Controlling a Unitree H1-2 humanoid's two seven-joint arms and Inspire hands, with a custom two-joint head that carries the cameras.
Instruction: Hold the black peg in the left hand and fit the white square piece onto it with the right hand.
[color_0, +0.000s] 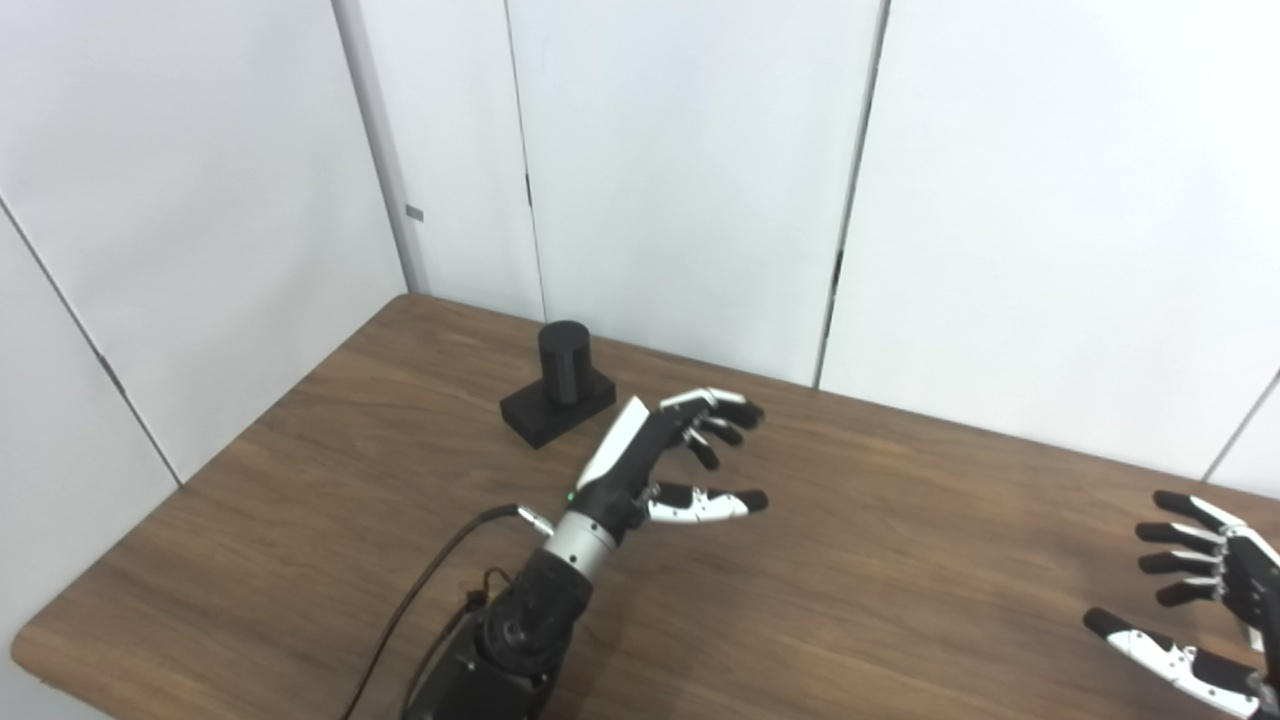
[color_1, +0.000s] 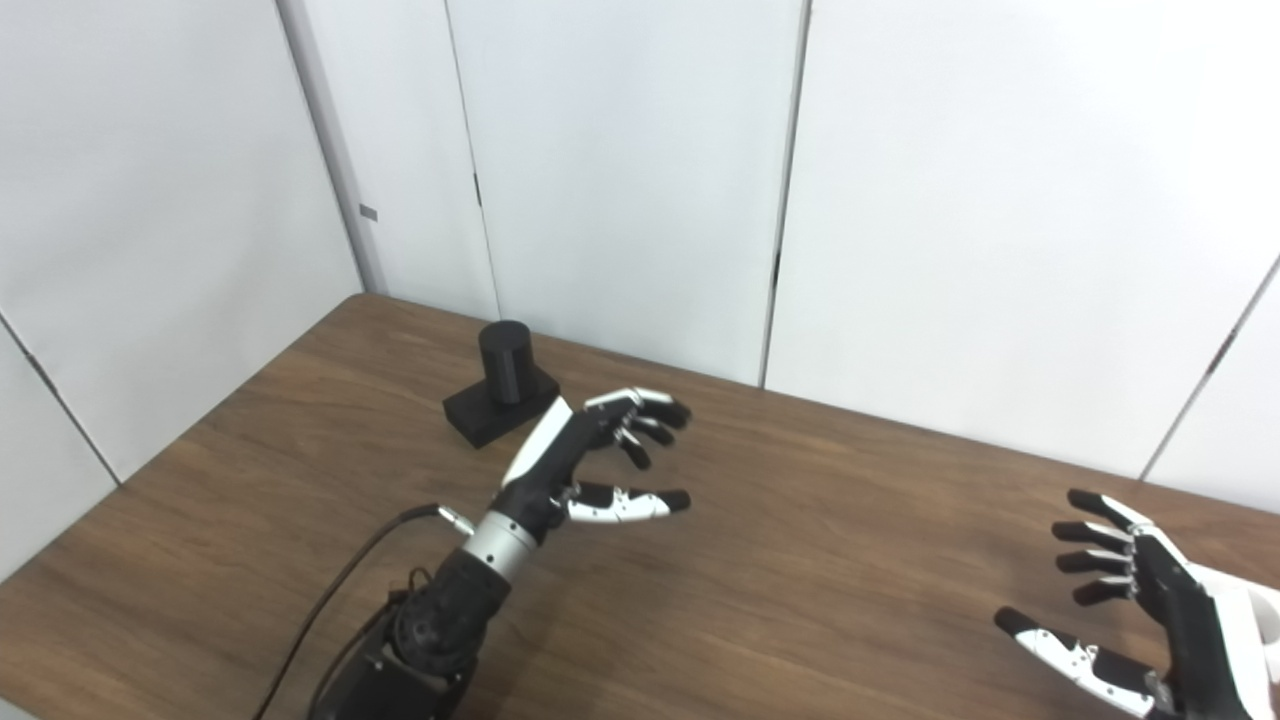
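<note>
The black peg (color_0: 563, 362) is a short upright cylinder on a flat black rectangular base (color_0: 557, 408), standing on the brown table (color_0: 900, 560) near its far left corner. My left hand (color_0: 668, 462) hovers open just right of and nearer than the peg, fingers spread and curled, touching nothing. At the table's right side my right hand (color_1: 1130, 600) is open too, fingers apart and empty. A curved white edge (color_1: 1262, 612) shows behind the right hand in the right eye view; I cannot tell what it is. No white square piece is identifiable.
White wall panels (color_0: 680, 180) close off the table at the back and left. A black cable (color_0: 420, 590) runs along the left forearm. Bare wood lies between the two hands.
</note>
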